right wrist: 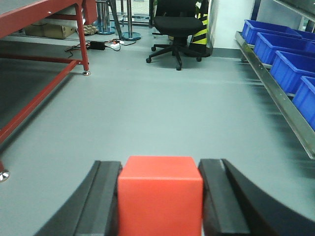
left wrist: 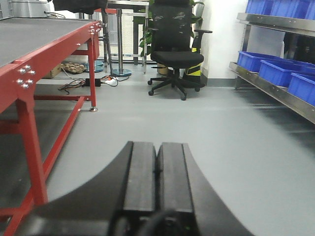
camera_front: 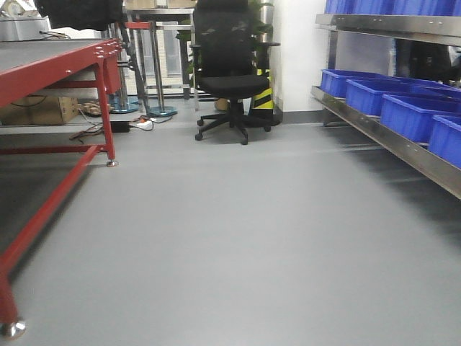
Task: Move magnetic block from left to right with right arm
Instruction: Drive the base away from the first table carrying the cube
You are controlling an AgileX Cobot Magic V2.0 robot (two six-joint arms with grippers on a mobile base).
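Note:
The magnetic block [right wrist: 160, 196], a bright red cube, fills the gap between the two black fingers of my right gripper [right wrist: 160, 169], which is shut on it above the grey floor. Each finger presses a side face of the cube. My left gripper [left wrist: 157, 147] is shut with its two pads pressed together and nothing between them. Neither gripper nor the block shows in the front-facing view.
A red-framed table [camera_front: 65, 61] stands at the left, its leg [camera_front: 106, 122] reaching the floor. A black office chair [camera_front: 229, 72] is at the back centre. Blue bins [camera_front: 410, 112] sit on a steel shelf along the right. Cables and a cardboard box [camera_front: 43, 109] lie under the table.

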